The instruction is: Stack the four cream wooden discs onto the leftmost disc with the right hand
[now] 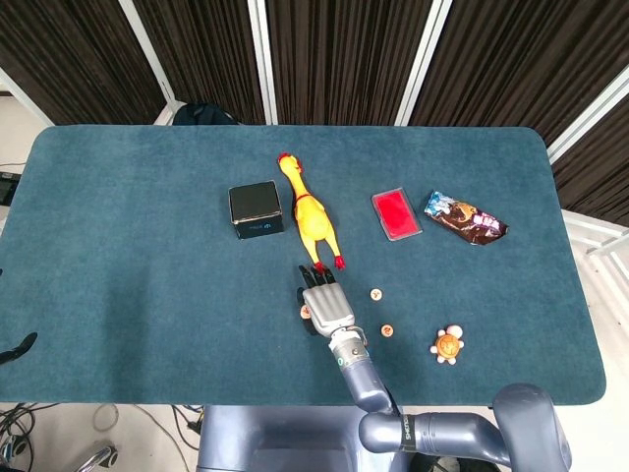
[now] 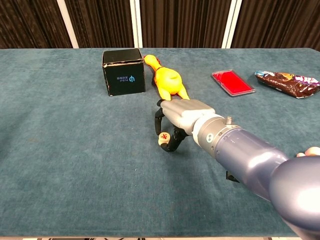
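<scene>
**Right hand on disc, lower centre**

Black box [image 2: 123,71] in the upper left of the chest view has a small blue logo with tiny print, too small to read. Snack bag [image 1: 465,217] print is unreadable.

Right hand [image 2: 181,116] reaches in from lower right, palm down, fingers curled down around a cream disc [image 2: 163,138] with a red mark on top; the disc is pinched at the fingertips, just above or on the cloth, can't tell which.

Two more discs [image 1: 375,293] [image 1: 388,330] lie right of the hand in the head view. Left hand is out of frame but for its fingertips at the left edge of the head view.

Red tray [image 1: 396,214], upper right, holds nothing.
</scene>
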Tool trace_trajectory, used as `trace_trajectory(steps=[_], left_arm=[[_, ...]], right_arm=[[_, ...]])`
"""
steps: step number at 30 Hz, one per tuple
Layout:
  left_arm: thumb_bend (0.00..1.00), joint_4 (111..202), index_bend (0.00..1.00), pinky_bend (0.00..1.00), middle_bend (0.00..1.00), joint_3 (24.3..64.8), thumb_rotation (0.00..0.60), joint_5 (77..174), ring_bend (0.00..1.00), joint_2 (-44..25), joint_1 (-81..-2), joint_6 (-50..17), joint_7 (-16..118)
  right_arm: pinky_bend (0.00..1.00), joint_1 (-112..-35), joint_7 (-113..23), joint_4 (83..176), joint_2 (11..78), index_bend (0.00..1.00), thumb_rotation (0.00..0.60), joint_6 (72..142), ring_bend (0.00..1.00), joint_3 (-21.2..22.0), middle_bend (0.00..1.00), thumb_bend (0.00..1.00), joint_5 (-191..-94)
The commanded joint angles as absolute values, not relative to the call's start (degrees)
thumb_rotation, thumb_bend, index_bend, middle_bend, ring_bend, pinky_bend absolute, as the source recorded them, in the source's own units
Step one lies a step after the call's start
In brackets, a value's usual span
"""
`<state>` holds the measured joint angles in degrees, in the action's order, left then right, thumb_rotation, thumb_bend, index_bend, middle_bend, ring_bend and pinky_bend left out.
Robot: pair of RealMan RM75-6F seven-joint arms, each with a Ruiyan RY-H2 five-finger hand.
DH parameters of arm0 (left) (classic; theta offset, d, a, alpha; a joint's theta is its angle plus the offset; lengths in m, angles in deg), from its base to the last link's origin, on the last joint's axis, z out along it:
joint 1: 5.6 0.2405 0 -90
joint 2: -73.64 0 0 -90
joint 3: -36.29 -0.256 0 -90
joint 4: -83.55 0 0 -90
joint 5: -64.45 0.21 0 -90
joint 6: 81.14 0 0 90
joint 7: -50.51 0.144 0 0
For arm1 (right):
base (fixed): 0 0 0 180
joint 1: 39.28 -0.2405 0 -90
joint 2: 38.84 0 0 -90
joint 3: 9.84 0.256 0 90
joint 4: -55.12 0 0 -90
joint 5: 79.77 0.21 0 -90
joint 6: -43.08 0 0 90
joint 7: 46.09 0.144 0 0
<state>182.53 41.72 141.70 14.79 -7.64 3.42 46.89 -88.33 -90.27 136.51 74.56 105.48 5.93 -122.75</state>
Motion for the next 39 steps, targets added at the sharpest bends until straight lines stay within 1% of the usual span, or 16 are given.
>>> trace_trajectory(steps=[1,16,39], left_arm=[[0.17,182.5,0.12,0.08,0.0,41.7,0.6,141.6,0.0,14.8,-7.6,3.4,46.8],[0.17,182.6,0.12,0.09,0.0,41.6,0.6,141.8,0.0,14.8,-7.6,3.4,46.8],[0.17,182.7,0.12,0.09,0.0,41.6,0.6,141.7,0.0,14.9,-7.7,3.3,47.1]], right_arm=[[0.0,-88.4,-90.3,136.6,74.5,0.44,0.6,105.5,0.0,5.9,0.0,0.4,-122.6],[0.0,-88.8,-90.8,137.4,73.8,0.44,0.6,106.0,0.0,6.2,0.0,0.4,-121.8],[0.0,-89.0,-91.8,138.8,72.5,0.44,0.6,106.4,0.0,5.2,0.0,0.4,-120.1]])
